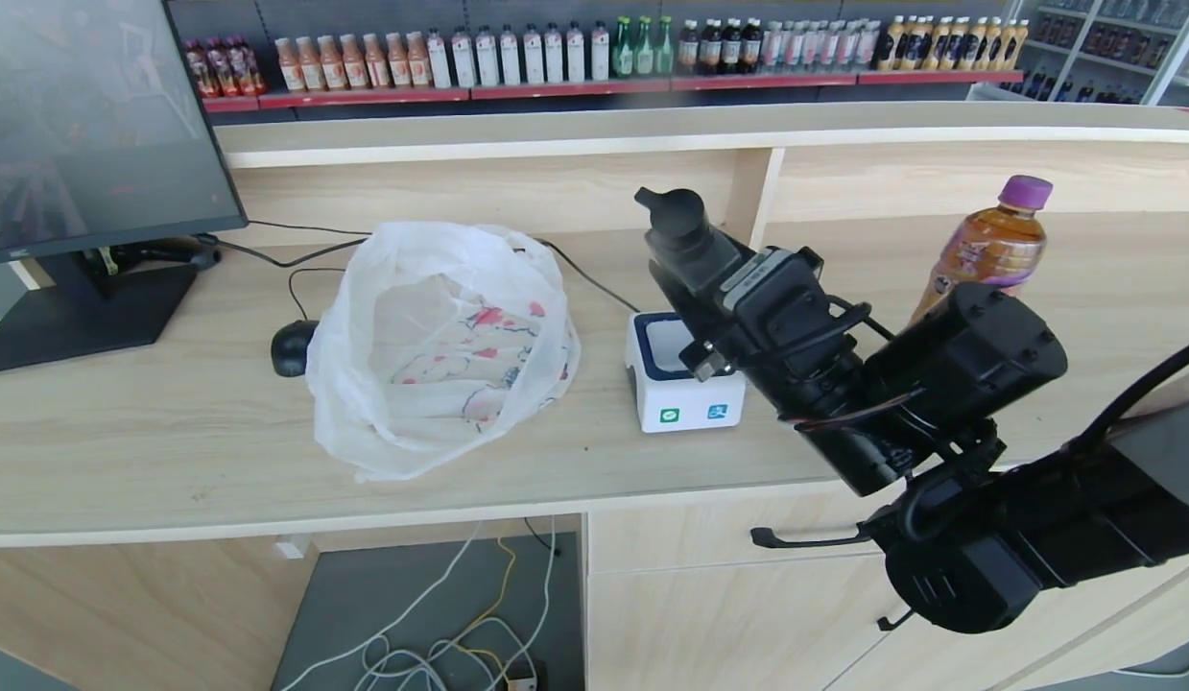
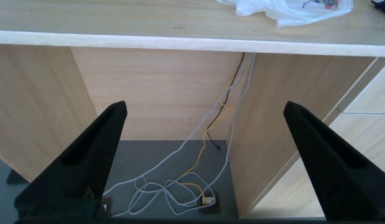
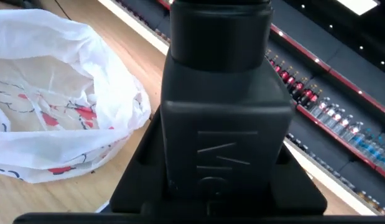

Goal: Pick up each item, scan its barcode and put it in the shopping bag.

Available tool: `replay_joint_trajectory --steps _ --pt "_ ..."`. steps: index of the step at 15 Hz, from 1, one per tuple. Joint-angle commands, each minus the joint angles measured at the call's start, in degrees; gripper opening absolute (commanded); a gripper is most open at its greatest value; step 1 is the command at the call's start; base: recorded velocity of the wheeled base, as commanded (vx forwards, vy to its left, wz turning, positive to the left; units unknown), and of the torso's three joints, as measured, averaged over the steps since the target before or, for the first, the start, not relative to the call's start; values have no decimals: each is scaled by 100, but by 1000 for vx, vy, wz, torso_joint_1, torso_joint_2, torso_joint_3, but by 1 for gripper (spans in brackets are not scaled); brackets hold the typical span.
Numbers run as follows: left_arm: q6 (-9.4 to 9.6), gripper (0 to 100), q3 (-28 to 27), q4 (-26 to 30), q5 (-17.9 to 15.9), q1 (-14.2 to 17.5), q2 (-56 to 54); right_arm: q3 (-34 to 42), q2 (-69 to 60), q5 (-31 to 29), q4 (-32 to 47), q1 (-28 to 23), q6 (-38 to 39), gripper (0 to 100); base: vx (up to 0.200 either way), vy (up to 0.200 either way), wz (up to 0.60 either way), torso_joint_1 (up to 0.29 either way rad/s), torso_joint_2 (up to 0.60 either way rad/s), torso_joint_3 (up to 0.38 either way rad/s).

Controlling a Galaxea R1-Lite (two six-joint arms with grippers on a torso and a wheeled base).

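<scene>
Bright, even light on shopping bag (image 1: 440, 345)

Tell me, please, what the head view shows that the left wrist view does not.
Head view adds the right gripper shut on a black bottle, the scanner, a purple-capped bottle, a monitor and a mouse. Left wrist view adds the left gripper, open. Both share the shopping bag, the wooden counter and the floor cables.
</scene>
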Motion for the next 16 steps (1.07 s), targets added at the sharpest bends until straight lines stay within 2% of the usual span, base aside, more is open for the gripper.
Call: replay_joint_trajectory --steps 1,3,8,16 --pt "2 100 0 -1 -4 4 -2 -31 33 391 -6 -159 -146 0 0 0 0 0 0 0" --pt "2 100 0 -1 -4 4 -2 -23 86 1006 -6 -203 -356 0 0 0 0 0 0 0" --pt "2 100 0 -1 -4 4 -2 -5 376 1674 -6 -440 -980 0 0 0 0 0 0 0" --pt "2 100 0 -1 -4 4 -2 -163 578 2210 -6 -924 -1358 0 0 0 0 0 0 0"
